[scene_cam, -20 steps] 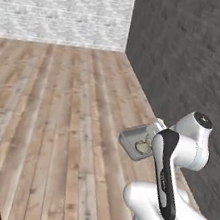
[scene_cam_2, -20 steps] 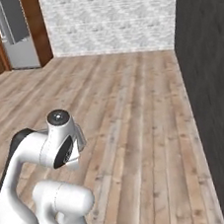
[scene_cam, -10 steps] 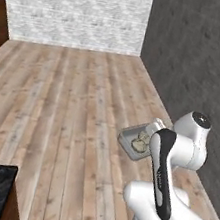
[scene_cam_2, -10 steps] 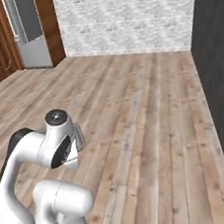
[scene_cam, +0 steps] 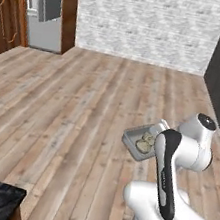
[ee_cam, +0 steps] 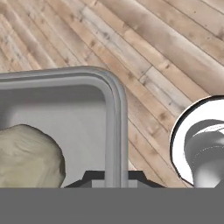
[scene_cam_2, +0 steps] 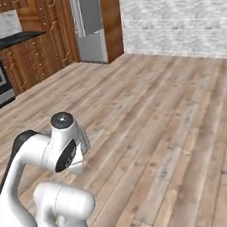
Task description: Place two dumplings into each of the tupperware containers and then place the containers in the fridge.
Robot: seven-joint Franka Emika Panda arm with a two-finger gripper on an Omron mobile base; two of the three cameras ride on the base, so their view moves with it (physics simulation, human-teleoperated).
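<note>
**Handling Notes: Loaded Container in Transit to the Fridge**

We hold one tupperware container (scene_cam: 139,141) clear of the wooden floor (scene_cam: 81,112), out in front of the arm's wrist. In the hand view the gripper (ee_cam: 116,177) is clamped on the container's rim, its jaws closed almost fully with just the thin wall between them. We see dumplings (scene_cam: 146,143) lying in the tray; we cannot count them with certainty. One pale lump (ee_cam: 26,153) rests near the gripped wall.

We judge the container to be light and stiff, with a smooth surface that may slip. A one-sided rim grip leaves the far end unsupported, so we expect it to tend to droop or pivot about the jaws. We therefore recommend holding the tray level and avoiding abrupt turns.

We judge the dumplings to be soft, loose and unrestrained. The tray has no lid, so tilting could roll them over the low wall.

The fridge (scene_cam: 45,10) stands well apart, across the room between brown wooden cabinets (scene_cam_2: 42,48).
</note>
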